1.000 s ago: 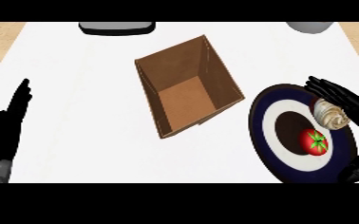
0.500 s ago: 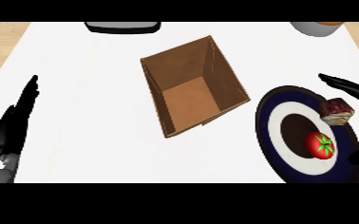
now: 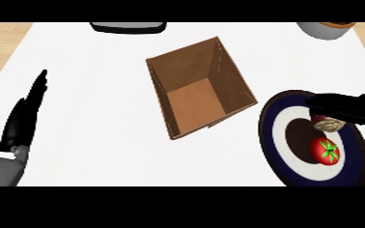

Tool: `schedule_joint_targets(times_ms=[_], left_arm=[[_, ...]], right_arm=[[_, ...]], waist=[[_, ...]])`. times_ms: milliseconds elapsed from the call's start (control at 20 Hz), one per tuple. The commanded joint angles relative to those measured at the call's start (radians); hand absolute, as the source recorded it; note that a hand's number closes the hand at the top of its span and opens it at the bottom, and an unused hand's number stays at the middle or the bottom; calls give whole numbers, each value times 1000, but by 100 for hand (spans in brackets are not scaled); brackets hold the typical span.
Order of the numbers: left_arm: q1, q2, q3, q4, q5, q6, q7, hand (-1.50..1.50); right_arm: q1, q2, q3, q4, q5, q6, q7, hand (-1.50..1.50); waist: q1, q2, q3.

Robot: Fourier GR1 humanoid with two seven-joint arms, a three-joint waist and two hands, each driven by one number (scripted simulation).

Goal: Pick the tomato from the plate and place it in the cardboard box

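The red tomato with its green star top sits on the plate, near the right edge of the white counter. The plate is dark blue at the rim, white inside, and dark in the middle. The tomato is not in the box.

The right hand is black and hangs over the top part of the plate, just above the tomato. Its fingers are nearly straight. A small brown and cream lump sits right under the fingers, touching the tomato's top. I cannot tell if the hand holds it.

The cardboard box is open and tilted in the middle of the counter, just left of the plate.

The left hand rests at the left edge, fingers straight, holding nothing.

A dark tray and a grey bowl sit at the far edge.
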Motion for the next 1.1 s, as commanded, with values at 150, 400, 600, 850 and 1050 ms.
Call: schedule_joint_targets(times_ms=[150,400,600,850,1050], left_arm=[[-37,-17,28,50,-10,-23,-10,0],[30,-21,49,36,-35,-22,-32,0],[40,-57,43,-15,-53,-8,-5,0],[-3,-51,85,38,-59,-55,-7,0],[38,-50,106,82,-65,-54,-51,0]], right_arm=[[-130,66,153,205,192,-18,-173,-150],[-213,148,176,338,255,-61,-206,-150],[-177,201,194,342,272,-101,-181,-150],[-203,156,172,346,267,-59,-240,-150],[-176,172,208,328,241,-62,-259,-150]], waist=[[-11,-8,-2],[-19,-12,-3],[-30,-16,-3],[-40,-16,-3],[-40,-16,-4]])
